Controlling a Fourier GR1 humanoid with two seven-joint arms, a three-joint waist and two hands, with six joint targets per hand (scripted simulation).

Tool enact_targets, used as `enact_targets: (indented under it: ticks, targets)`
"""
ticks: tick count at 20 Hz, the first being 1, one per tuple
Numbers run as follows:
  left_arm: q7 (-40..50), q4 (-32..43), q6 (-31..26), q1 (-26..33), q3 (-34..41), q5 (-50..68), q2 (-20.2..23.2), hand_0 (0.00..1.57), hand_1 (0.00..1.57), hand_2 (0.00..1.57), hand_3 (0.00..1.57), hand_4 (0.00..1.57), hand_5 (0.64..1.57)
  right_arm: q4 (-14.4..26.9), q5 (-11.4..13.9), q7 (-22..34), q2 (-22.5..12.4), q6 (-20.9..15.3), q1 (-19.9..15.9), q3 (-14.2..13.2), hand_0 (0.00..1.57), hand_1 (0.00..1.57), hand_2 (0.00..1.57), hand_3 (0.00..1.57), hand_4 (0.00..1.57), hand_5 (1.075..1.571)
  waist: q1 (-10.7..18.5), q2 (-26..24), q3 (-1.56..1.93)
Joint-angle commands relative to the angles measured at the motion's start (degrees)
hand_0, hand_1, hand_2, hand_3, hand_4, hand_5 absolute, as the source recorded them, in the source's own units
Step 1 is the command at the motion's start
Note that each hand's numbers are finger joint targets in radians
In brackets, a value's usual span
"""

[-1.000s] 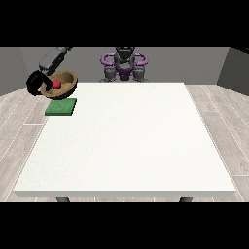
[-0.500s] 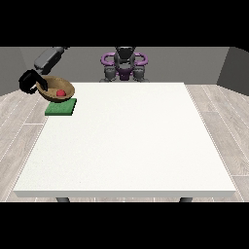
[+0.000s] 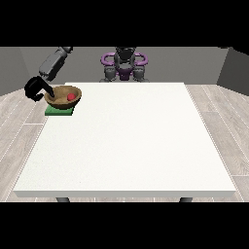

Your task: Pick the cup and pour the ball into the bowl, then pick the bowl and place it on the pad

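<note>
White tabletop (image 3: pixel 126 141) fills most of the frame, and the action sits at its upper-left corner. Over the last second the wooden bowl (image 3: pixel 62 96) has moved from a tilted, raised position at the table's left edge to sit level on the green pad (image 3: pixel 59 111). The hand at the view's left (image 3: pixel 36 89) has slid a little with it and now hangs just off the table's left edge, against the bowl's left rim.

I judge the placing step to be essentially done; what remains is letting go and drawing the arm back without dragging the bowl off the pad.

One dark finger reaches to the bowl's rim, yet whether the hand is gripping the bowl or has already released it cannot be told. No other hand can be made out.

The bowl is light brown, shallow and wide, covering most of the pad, so only the pad's front strip shows green. Inside it, right of centre, lies the small red ball (image 3: pixel 71 97). No cup is visible.
</note>
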Motion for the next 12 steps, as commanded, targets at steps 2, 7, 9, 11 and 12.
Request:
enact_targets:
  ticks: [2,7,9,11,12]
  targets:
    - [0.2,-0.3,-1.6,0.1,0.2,1.4,0.7,0.0,0.0,0.0,0.0,1.19,1.569,2.4,1.9,0.6,-4.1,5.2,-1.0,2.2,0.19,0.19,0.41,0.79,0.0,1.454,1.6,1.9,0.03]
    - [4.3,-5.8,2.1,0.6,-4.3,0.7,-4.6,0.0,0.0,0.0,0.0,1.19,1.569,4.5,4.9,5.1,-1.9,4.1,-2.7,6.0,0.0,0.0,0.0,0.0,0.0,1.4,1.9,-4.6,0.04]
    - [5.5,-7.6,1.9,1.1,-3.0,2.5,-3.4,0.0,0.0,0.0,0.0,1.19,1.569,6.2,4.0,0.5,-3.7,5.6,-1.1,4.0,0.0,0.0,0.0,0.0,0.0,1.395,2.3,-4.0,0.07]
    - [1.3,-5.1,6.3,2.6,-4.9,-2.4,-7.2,0.0,0.0,0.0,0.0,1.19,1.569,2.5,5.4,8.6,-4.8,5.9,-4.1,6.8,0.0,0.0,0.0,0.0,0.0,1.383,-0.5,-7.7,-0.04]
    - [1.2,-1.9,3.6,5.3,-4.4,-2.7,-5.6,0.0,0.0,0.0,0.0,1.19,1.569,0.9,5.2,8.2,-3.9,7.5,-1.9,7.3,0.0,0.0,0.0,0.0,0.2,1.375,-1.6,-10.7,-0.07]
